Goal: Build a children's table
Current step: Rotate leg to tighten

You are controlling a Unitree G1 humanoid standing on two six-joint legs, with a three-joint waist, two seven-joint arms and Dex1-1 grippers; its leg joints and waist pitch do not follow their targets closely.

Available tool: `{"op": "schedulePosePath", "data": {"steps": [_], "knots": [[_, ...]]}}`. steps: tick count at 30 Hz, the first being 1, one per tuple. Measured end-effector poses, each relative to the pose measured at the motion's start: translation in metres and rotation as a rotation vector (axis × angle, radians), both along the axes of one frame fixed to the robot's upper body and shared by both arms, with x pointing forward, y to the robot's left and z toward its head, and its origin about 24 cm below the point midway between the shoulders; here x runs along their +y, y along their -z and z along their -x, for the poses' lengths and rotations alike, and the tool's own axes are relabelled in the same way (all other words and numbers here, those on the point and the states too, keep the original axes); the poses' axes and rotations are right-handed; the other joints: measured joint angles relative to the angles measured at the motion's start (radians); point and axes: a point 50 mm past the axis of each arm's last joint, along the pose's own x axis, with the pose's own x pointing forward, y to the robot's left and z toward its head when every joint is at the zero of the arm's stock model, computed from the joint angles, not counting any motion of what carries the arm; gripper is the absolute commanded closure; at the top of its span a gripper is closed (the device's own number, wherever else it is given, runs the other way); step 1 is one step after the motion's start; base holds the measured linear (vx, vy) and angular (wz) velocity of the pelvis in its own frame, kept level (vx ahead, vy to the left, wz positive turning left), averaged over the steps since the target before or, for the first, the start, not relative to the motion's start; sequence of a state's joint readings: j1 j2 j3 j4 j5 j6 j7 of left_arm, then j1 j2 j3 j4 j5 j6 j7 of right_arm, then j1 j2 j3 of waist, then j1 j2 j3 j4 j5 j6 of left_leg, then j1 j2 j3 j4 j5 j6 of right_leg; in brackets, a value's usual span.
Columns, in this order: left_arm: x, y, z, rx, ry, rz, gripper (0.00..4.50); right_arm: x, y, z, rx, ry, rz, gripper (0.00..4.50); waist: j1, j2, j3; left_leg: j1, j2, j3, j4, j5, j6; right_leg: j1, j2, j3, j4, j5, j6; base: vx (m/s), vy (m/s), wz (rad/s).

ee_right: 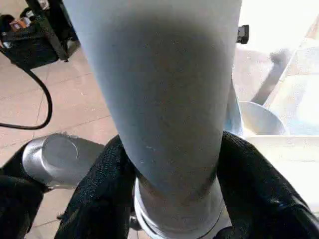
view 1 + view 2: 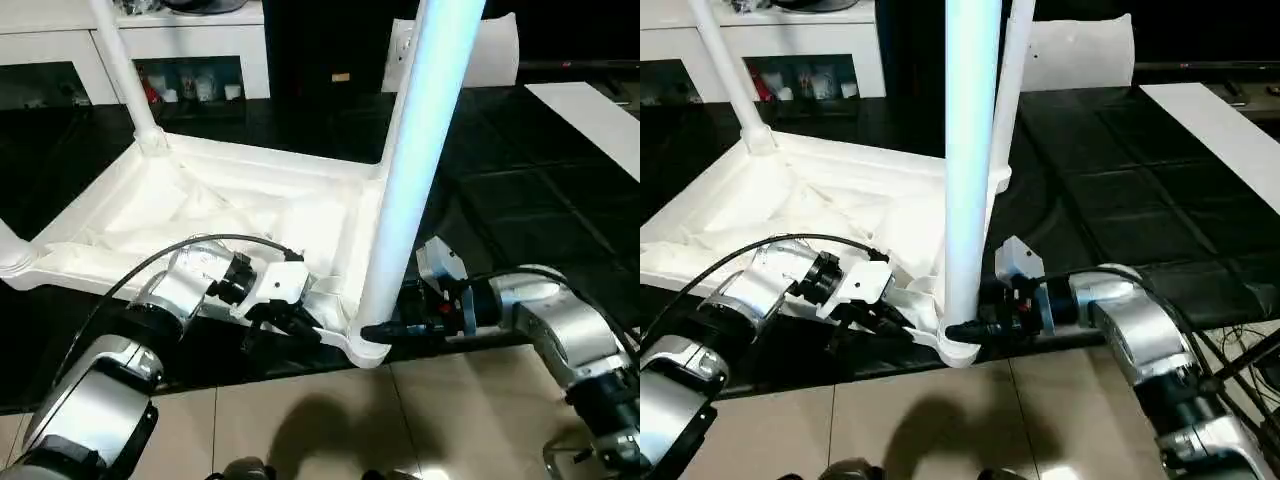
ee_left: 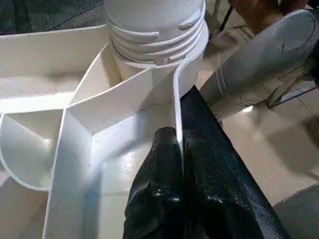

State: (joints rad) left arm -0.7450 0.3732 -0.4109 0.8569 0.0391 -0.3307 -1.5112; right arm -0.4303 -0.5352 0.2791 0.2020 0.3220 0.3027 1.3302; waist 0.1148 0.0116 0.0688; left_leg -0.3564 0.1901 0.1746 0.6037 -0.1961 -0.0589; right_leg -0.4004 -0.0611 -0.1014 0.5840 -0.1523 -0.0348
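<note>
The children's table (image 2: 210,215) lay upside down on a dark surface (image 2: 520,200), its ribbed underside facing up like a shallow tray with nothing loose in it. Legs stood in its corner sockets: the near leg (image 2: 415,170) rose from the socket closest to the robot, a second leg (image 2: 125,70) stood at the far left corner, and a third leg (image 2: 1012,90) rose behind the near one. Behind the table a white cabinet (image 2: 190,60) with glass doors held small jars and bottles on its shelf. A flat white board (image 2: 590,115) lay to the right.

The left gripper (image 2: 285,322) was clamped tight on the table's thin rim beside the near socket. The left wrist view showed what the head views could not: the rim wall pinched between the two black fingers (image 3: 162,199), and the leg's threaded base (image 3: 154,30) seated in the socket just beyond.

The right gripper (image 2: 385,330) sat at the base of the near leg. The right wrist view showed its fingers (image 1: 99,194) wrapped on either side of the leg, touching it, with tan floor tiles (image 1: 55,109) and a black cable (image 1: 42,107) beyond.
</note>
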Motion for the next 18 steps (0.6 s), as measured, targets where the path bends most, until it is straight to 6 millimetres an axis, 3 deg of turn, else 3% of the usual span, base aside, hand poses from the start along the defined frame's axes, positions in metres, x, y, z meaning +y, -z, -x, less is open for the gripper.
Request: {"op": "schedulePosePath", "data": {"steps": [9,13,18], "knots": [[0.001,0.001,-0.001,0.011,-0.01,-0.007,4.5,0.001,0.001,-0.001,0.019,0.003,-0.004,2.53,0.0,-0.001,0.0,0.0,0.0,0.0,0.0,0.0,0.0,0.0,0.0,0.0,0.0,0.0,0.0,0.0,0.0,0.0],[0.002,0.0,-0.01,0.017,-0.142,-0.011,4.5,0.002,0.008,-0.004,0.032,0.186,-0.062,2.53,-0.006,-0.001,-0.001,0.003,0.0,0.0,0.0,0.002,-0.002,0.001,0.0,0.0,0.001,0.0,0.0,0.0,0.0,0.0],[-0.007,0.003,-0.024,0.02,-0.375,0.026,4.5,0.014,0.013,-0.02,-0.021,0.484,-0.083,2.53,-0.039,-0.002,-0.001,0.004,0.0,0.001,0.0,0.005,-0.003,0.001,0.0,0.001,0.0,0.0,0.0,0.0,0.0,0.0]]}}
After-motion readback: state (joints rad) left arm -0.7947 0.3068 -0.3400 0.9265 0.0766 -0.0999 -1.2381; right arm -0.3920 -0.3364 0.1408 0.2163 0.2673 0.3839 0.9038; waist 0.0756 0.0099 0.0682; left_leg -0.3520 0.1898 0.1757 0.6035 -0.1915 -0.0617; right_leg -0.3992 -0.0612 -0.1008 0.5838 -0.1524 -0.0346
